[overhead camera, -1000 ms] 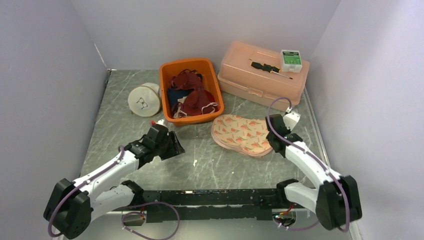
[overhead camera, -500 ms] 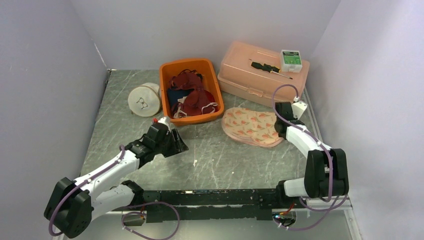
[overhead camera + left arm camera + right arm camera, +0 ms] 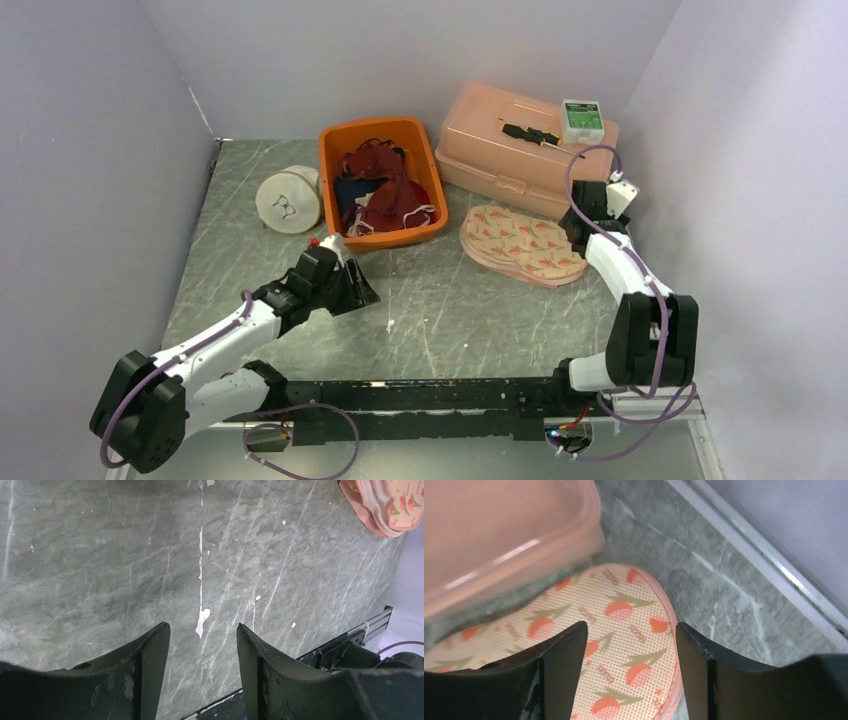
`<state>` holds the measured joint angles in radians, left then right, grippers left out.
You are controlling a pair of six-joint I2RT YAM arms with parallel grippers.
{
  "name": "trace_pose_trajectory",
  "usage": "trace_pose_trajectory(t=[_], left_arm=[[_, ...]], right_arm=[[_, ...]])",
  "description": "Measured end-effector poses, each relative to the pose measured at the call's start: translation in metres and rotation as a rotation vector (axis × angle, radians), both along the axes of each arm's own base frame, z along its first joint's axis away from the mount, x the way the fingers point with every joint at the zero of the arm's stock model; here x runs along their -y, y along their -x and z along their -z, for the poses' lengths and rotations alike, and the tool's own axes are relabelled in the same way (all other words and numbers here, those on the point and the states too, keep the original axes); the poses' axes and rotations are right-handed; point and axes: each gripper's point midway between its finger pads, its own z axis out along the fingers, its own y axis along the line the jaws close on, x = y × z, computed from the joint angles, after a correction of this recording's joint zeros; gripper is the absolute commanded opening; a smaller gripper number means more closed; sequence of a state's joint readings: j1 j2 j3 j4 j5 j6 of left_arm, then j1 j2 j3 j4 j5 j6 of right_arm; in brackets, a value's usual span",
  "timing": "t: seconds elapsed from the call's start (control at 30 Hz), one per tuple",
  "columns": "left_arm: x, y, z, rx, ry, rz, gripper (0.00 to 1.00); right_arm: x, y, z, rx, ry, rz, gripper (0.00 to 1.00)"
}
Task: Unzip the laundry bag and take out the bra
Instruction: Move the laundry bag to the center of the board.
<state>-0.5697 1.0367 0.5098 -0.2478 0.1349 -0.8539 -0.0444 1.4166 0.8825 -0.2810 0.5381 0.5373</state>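
Left fingers [image 3: 202, 630]: stayed open and empty over bare worktop [image 3: 450, 310], lower left of the top view.
Laundry bag [image 3: 523, 243]: had slid up and right over the last second and lay flat at right centre, its far edge just beside the pink box [image 3: 525, 145].
Right fingers [image 3: 631, 628]: closed a second earlier, they had parted above the bag's right end and gripped nothing.
Meaning: the bag seemed moved and released, not yet unzipped. No zip showed.
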Motion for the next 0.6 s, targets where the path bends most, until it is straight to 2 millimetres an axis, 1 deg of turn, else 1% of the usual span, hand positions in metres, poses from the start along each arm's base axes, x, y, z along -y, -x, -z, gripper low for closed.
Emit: trace_pose_trajectory(t=[0.1,0.17,0.23,0.3,0.33,0.4,0.43,0.5,0.53,0.6], left_arm=[[0.001,0.001,-0.002,0.003,0.007,0.005,0.57],[0.002,0.001,-0.005,0.011,0.018,0.009,0.57],[0.003,0.002,-0.01,0.022,0.03,0.014,0.57],[0.003,0.003,-0.014,0.036,0.042,0.016,0.57],[0.003,0.004,-0.015,0.039,0.046,0.018,0.57],[0.003,0.005,-0.015,0.041,0.051,0.02,0.57],[0.003,0.006,-0.014,0.039,0.055,0.024,0.57],[0.005,0.008,-0.013,0.036,0.066,0.032,0.57],[0.006,0.009,-0.012,0.034,0.072,0.037,0.57],[0.008,0.01,-0.011,0.032,0.089,0.045,0.56]], right_arm=[[-0.009,-0.004,-0.033,0.087,-0.014,-0.017,0.72],[-0.026,-0.003,-0.057,0.155,-0.028,-0.055,0.7],[-0.052,0.0,-0.078,0.217,-0.045,-0.124,0.62],[-0.089,0.003,-0.098,0.3,-0.087,-0.236,0.49],[-0.115,0.005,-0.104,0.351,-0.143,-0.326,0.44],[-0.147,0.008,-0.101,0.398,-0.237,-0.446,0.38],[-0.157,0.009,-0.095,0.406,-0.278,-0.481,0.35],[-0.182,0.006,-0.077,0.423,-0.397,-0.563,0.3],[-0.192,0.005,-0.065,0.415,-0.443,-0.585,0.29],[-0.209,0.004,-0.036,0.381,-0.545,-0.619,0.28]])
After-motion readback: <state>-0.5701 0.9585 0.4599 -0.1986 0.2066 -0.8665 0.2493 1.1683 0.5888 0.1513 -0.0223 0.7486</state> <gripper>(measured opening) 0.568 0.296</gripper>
